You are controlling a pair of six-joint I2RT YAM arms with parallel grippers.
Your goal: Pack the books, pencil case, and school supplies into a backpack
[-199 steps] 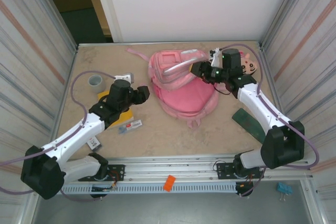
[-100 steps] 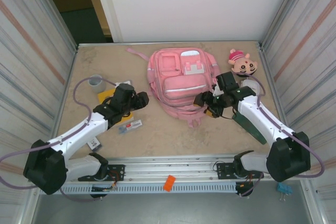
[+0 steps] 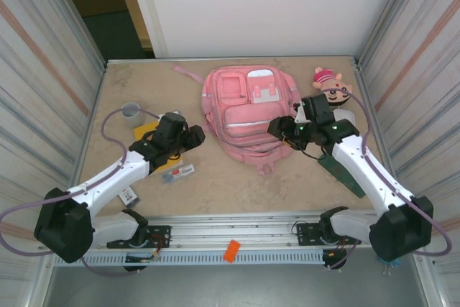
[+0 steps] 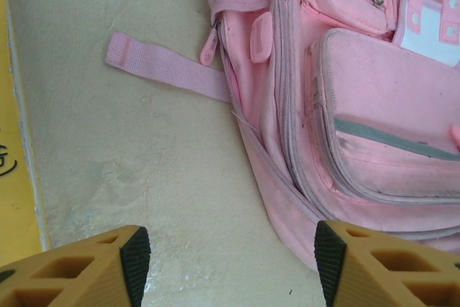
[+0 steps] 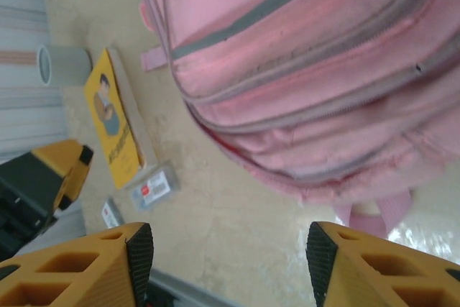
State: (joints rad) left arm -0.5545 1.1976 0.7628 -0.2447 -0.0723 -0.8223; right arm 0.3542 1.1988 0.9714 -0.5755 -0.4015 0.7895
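Right gripper (image 3: 279, 130) is backing off, jaws wide and empty; backpack (image 3: 248, 109), its front flap held up by it a second ago, is lying flat front-up just ahead. Left gripper (image 3: 195, 134) is hovering, jaws wide, books (image 5: 115, 127) just behind it, nothing packed yet.

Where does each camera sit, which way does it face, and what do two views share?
Top external: above and behind, looking down; both arms, left hand and right hand beside the backpack.
Left wrist: behind the left hand, past its fingers, facing the backpack's side.
Right wrist: behind the right hand, past its fingers, facing backpack and book.
Shared: all three see the backpack.
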